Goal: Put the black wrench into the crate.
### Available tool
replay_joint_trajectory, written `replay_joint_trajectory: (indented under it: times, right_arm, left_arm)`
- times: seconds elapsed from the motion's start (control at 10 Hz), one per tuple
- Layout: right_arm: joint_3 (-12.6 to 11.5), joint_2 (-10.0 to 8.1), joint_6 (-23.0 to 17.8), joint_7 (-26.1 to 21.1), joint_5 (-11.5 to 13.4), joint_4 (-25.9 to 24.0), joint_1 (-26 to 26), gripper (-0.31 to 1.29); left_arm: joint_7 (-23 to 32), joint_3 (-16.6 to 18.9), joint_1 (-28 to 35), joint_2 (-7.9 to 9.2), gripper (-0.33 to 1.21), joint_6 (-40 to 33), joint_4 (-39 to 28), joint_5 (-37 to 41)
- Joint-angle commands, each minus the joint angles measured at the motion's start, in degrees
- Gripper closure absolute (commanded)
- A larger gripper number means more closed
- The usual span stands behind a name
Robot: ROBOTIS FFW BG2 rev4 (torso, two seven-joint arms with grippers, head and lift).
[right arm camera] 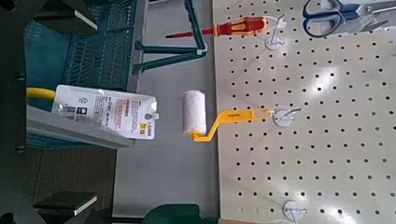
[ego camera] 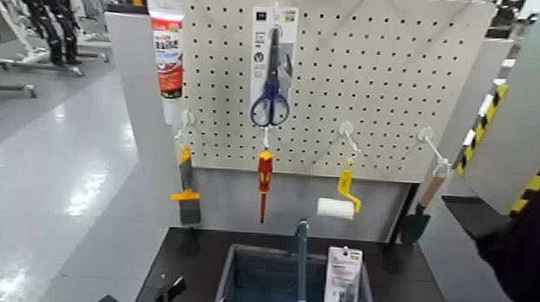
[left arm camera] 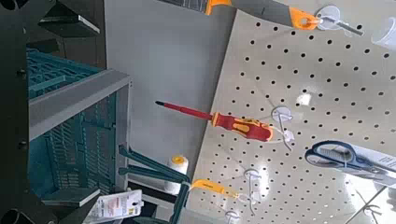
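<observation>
— What's the room like?
— There's a glossy grey floor (ego camera: 55, 178) and a white pegboard (ego camera: 363, 87) above a black table (ego camera: 191, 254).
— And on the table?
— The crate (ego camera: 224, 286), just below the hung tools, with a white packet (ego camera: 344, 278) leaning inside it.
— The black wrench?
— I cannot tell where it is.
— The grippers?
— The left gripper (left arm camera: 65, 112) and right gripper (right arm camera: 84, 110) face the crate, fingers spread and holding nothing.

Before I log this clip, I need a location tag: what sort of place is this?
Probably a robot lab staged as a tool station: a pegboard hung with scissors, a screwdriver and a paint roller, above a crate, on an open polished floor.
</observation>
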Motion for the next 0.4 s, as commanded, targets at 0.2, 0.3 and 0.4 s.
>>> replay_joint_trajectory:
  times: [0.2, 0.3, 0.4]
  right_arm:
    - [0.2, 0.05, -1.3, -0.8, 0.1, 0.0, 1.2, 0.05]
    - [0.3, -0.12, -1.3, -1.2, 0.1, 0.0, 1.1, 0.05]
    - [0.5, -0.12, -1.2, -1.6, 0.1, -0.1, 1.2, 0.05]
  left_arm:
    - [-0.1, 0.1, 0.0, -0.07, 0.10, 0.2, 0.1, -0.2]
    - [0.0, 0.1, 0.0, -0.07, 0.10, 0.2, 0.0, -0.2]
    - [0.0, 0.2, 0.0, -0.07, 0.10, 0.3, 0.0, -0.2]
